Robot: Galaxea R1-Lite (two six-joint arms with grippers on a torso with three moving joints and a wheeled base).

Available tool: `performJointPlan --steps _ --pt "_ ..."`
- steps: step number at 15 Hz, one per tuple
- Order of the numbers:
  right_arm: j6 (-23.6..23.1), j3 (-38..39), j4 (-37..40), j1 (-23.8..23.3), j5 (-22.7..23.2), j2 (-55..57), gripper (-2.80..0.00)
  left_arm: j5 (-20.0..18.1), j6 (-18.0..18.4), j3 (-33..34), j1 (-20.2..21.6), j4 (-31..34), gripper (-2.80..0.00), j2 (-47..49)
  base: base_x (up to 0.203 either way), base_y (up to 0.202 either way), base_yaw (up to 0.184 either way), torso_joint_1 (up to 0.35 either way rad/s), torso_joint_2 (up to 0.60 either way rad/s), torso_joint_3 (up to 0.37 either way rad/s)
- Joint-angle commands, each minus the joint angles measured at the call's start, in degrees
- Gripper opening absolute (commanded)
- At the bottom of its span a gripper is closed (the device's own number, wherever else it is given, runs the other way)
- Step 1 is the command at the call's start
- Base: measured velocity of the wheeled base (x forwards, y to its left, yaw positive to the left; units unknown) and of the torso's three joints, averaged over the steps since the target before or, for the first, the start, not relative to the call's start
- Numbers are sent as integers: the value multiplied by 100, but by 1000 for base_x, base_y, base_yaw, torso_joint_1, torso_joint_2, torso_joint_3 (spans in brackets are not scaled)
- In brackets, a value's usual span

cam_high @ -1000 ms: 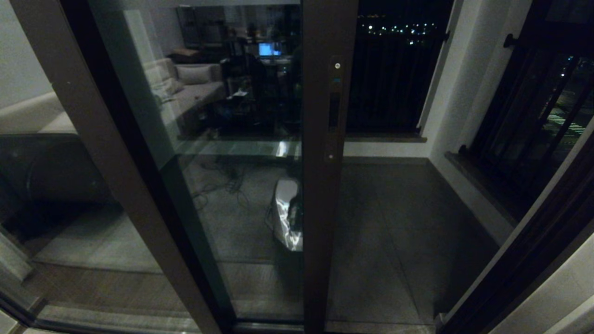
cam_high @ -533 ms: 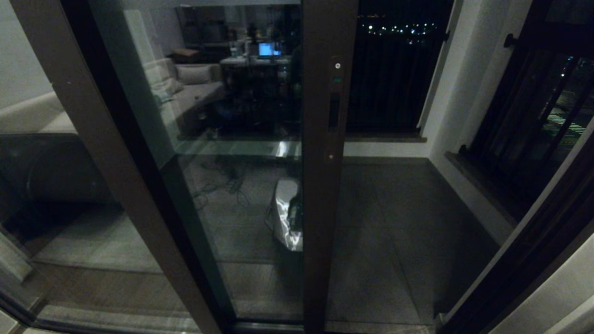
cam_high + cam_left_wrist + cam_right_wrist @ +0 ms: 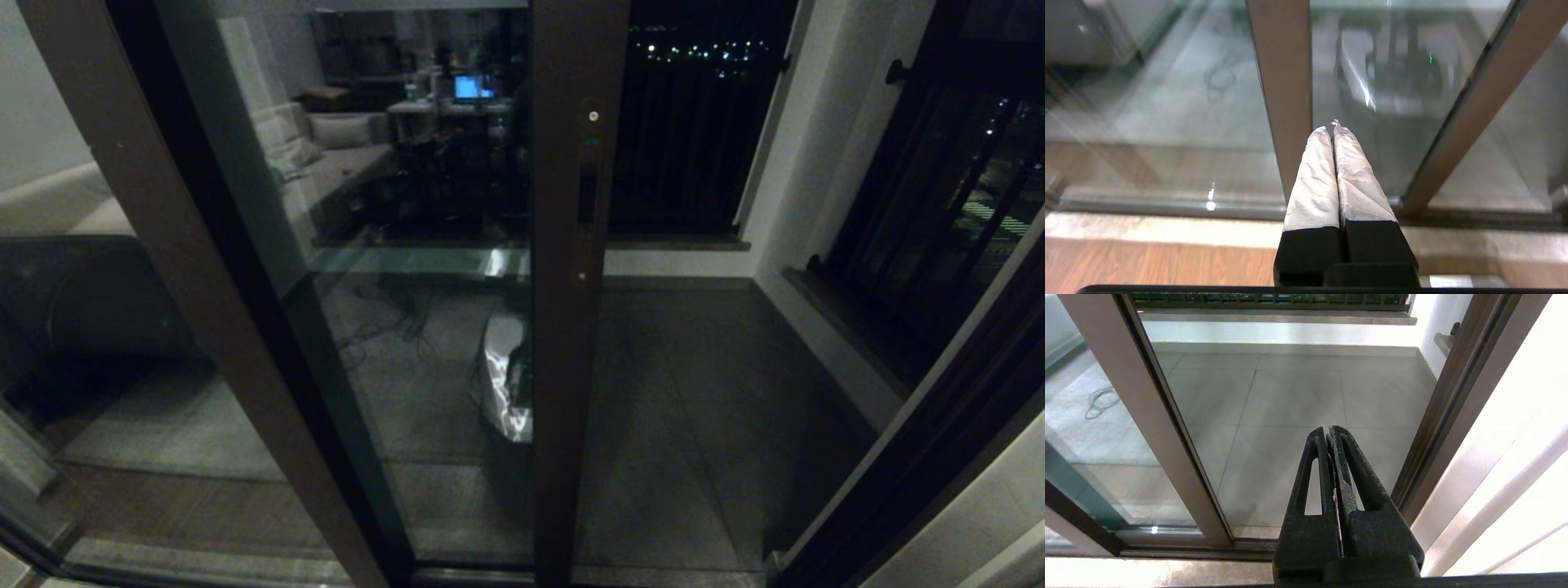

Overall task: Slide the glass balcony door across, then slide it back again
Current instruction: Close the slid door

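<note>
Both tools, left tool (image 3: 1332, 128) and right tool (image 3: 1329, 430), pressed closed (holding nothing), face the glass balcony door (image 3: 575, 327).

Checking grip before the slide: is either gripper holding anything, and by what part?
Nothing. The left gripper and right gripper are both shut on air, short of the glass balcony door.

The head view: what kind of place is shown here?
Probably a flat's balcony threshold at night: a sliding glass door, a tiled floor with railings beyond, and a sofa reflected in the glass.
</note>
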Motion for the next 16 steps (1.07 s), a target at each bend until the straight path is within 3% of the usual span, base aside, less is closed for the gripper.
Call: performJointPlan --steps 1,3,6,11,16 --pt "3 1 -1 -2 2 9 -280 -2 111 4 -2 32 -280 -5 0 0 0 0 0 0" --pt "-6 1 -1 -2 2 9 -280 -85 252 -9 -5 57 -280 -430 0 0 0 0 0 0" --pt "-6 1 -1 -2 2 9 -280 -173 355 -90 -6 254 -280 -169 0 0 0 0 0 0" --pt "-6 1 -1 -2 2 9 -280 -61 -20 -81 -6 201 -280 -432 0 0 0 0 0 0" --pt "-6 1 -1 -2 2 9 -280 -6 29 -81 2 201 -280 -432 -16 0 0 1 -1 0"
